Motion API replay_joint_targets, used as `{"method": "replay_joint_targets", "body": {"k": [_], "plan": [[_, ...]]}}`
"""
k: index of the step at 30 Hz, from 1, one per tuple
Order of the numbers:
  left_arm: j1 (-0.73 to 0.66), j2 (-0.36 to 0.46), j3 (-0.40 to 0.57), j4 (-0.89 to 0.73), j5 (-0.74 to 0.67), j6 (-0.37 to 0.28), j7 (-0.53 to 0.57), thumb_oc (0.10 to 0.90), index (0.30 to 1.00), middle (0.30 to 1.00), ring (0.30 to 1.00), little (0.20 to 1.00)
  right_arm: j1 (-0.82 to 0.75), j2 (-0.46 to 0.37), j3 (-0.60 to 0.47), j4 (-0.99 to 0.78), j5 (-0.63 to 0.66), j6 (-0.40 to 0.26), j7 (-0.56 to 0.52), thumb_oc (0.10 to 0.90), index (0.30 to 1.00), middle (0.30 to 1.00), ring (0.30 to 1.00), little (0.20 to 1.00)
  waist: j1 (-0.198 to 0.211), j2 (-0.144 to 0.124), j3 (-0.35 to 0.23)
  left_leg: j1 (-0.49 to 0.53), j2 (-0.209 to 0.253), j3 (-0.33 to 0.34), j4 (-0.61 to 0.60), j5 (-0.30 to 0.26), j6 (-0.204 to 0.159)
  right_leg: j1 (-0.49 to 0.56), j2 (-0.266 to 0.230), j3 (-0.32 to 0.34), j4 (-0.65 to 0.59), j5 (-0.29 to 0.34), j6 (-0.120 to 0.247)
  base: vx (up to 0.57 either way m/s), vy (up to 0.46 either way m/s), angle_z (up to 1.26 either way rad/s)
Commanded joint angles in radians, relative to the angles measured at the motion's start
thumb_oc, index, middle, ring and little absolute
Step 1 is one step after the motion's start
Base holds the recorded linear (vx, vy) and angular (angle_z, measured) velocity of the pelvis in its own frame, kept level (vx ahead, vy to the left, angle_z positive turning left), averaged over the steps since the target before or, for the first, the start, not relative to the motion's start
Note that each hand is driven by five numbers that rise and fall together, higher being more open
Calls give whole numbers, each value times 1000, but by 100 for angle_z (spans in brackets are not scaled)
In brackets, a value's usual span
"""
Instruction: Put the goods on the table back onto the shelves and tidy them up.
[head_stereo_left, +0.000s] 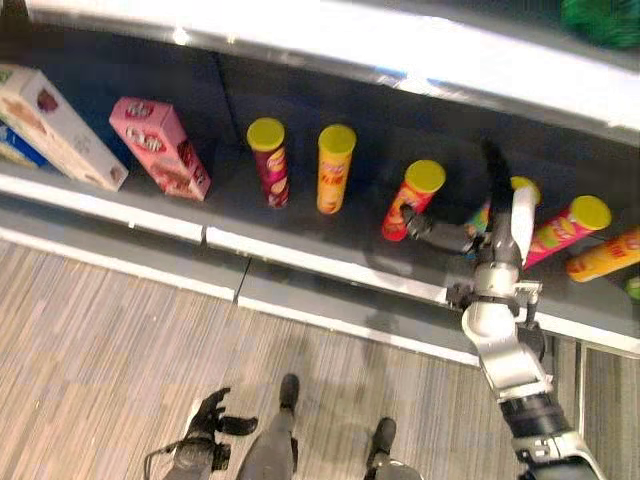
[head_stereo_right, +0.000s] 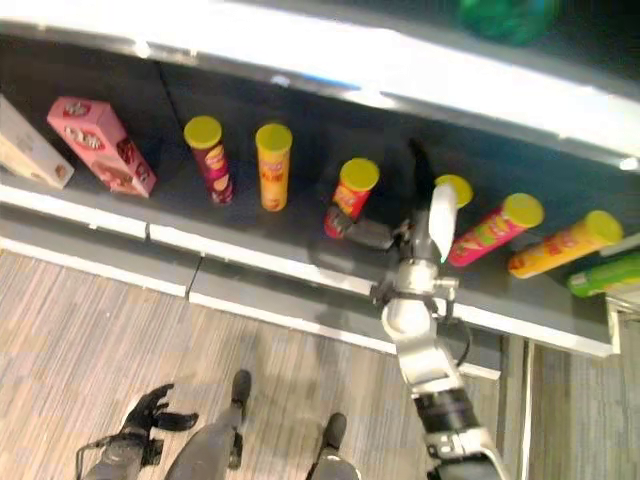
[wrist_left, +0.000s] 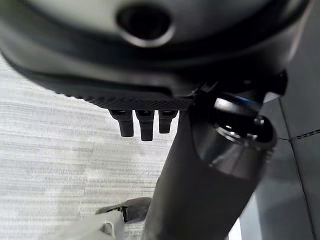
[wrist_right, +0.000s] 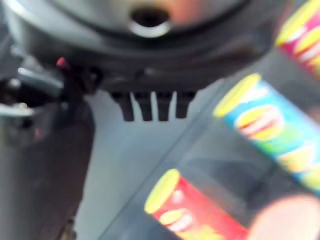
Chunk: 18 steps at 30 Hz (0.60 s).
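Right hand (head_stereo_left: 478, 235) reaches over the shelf (head_stereo_left: 300, 255) front edge, fingers straight and released, between the red can (head_stereo_left: 412, 200) and the blue can (wrist_right: 270, 132), gripping neither. The cans stand in a row along the shelf; boxes (head_stereo_left: 158, 148) toward its left end. Left hand (head_stereo_left: 208, 415) hangs low over the floor, fingers relaxed, empty.

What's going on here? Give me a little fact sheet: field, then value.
Place: shelf above a striped floor
On shelf: pink box, white box, row of yellow-lidded cans
Upright cans: maroon can, orange can, red can
Right hand: open, reaching in among the cans, beside the red can, holding nothing
Left hand: low by the floor, open, idle
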Motion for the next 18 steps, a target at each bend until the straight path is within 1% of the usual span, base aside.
{"method": "replay_joint_targets", "body": {"k": [1,4,6,7,8,9,10,11,12,13,14,15,16,17,18], "plan": [[21,12,-7,72,39,-9,-8,800,900,900,900,900,1,-57,-37,-90,150,-124,117,800,900,900,900,900,-9,11,-112,70,64,19,5,-153,-48,-27,-81,-41,35,43,72,53,67,-23],[22,9,12,118,63,-10,-33,800,900,900,900,900,91,-50,-45,-136,317,-163,249,800,900,900,900,900,-42,3,-120,92,55,37,5,-164,-38,-35,-87,-11,49,56,76,32,86,-16],[16,16,22,127,76,-15,-49,800,900,900,900,900,136,-62,-47,-164,381,-172,317,800,900,900,900,900,-60,-1,-113,102,50,50,5,-167,-32,-52,-87,19,61,70,80,-26,98,-45],[9,22,27,140,80,-20,-64,800,900,900,900,900,163,-72,-54,-181,435,-184,365,800,900,900,900,900,-82,-6,-103,115,49,77,3,-171,-28,-75,-84,39,62,94,85,-61,99,-102],[8,27,32,136,77,-24,-66,800,900,900,900,900,172,-80,-59,-190,448,-185,379,800,900,900,900,900,-84,-7,-95,120,52,94,3,-172,-26,-90,-80,49,67,102,86,-181,15,-140],[18,67,44,79,51,-27,-80,800,900,900,900,900,144,-125,-57,-213,518,-194,436,800,900,900,900,900,-74,5,-62,143,124,200,6,-175,-41,-115,-117,-98,127,122,91,-185,-133,-173],[13,81,60,79,41,-27,-86,800,900,900,900,900,147,-155,-77,-221,544,-193,460,800,900,900,900,900,-74,5,-60,151,150,219,8,-168,-48,-105,-138,-98,147,137,89,-309,-268,-283],[11,84,70,83,32,-33,-90,800,900,900,900,900,130,-198,-98,-228,570,-194,475,800,900,900,900,900,-65,0,-61,142,164,255,15,-149,-49,-95,-180,-118,150,178,89,-179,-208,-300],[11,84,70,83,32,-33,-90,800,900,900,900,900,130,-198,-99,-227,570,-194,476,800,900,900,900,900,-63,1,-60,143,164,256,15,-150,-49,-95,-179,-116,149,178,89,-131,-221,-245],[20,88,71,76,25,-37,-93,800,900,900,900,900,125,-221,-115,-234,596,-193,489,800,900,900,900,900,-56,7,-71,147,189,261,15,-161,-65,-76,-188,-122,149,183,94,-25,-275,-95],[31,94,76,69,18,-36,-105,800,900,900,900,900,122,-242,-135,-247,625,-197,502,800,900,900,900,900,-47,0,-90,137,217,286,19,-143,-83,-59,-213,-143,140,221,94,-47,-393,-44],[34,97,83,70,11,-40,-108,800,900,900,900,900,120,-255,-154,-250,633,-198,503,800,900,900,900,900,-40,-5,-101,128,236,299,26,-133,-95,-51,-222,-152,132,241,94,-110,-524,-79],[43,100,103,71,-4,-43,-113,800,900,900,900,900,112,-279,-187,-248,633,-199,491,800,900,900,900,900,-29,-21,-120,112,274,327,49,-112,-119,-35,-232,-177,112,251,94,-59,-361,-67],[45,101,102,71,-4,-43,-114,800,900,900,900,900,114,-279,-187,-248,633,-199,491,800,900,900,900,900,-24,-16,-120,116,283,330,53,-118,-126,-31,-223,-174,108,249,94,-53,-394,-46],[47,104,106,72,-8,-43,-114,800,900,900,900,900,112,-291,-211,-251,636,-198,482,800,900,900,900,900,-19,-27,-128,116,305,351,67,-112,-142,-24,-212,-188,89,226,94,0,-258,-23]]}}
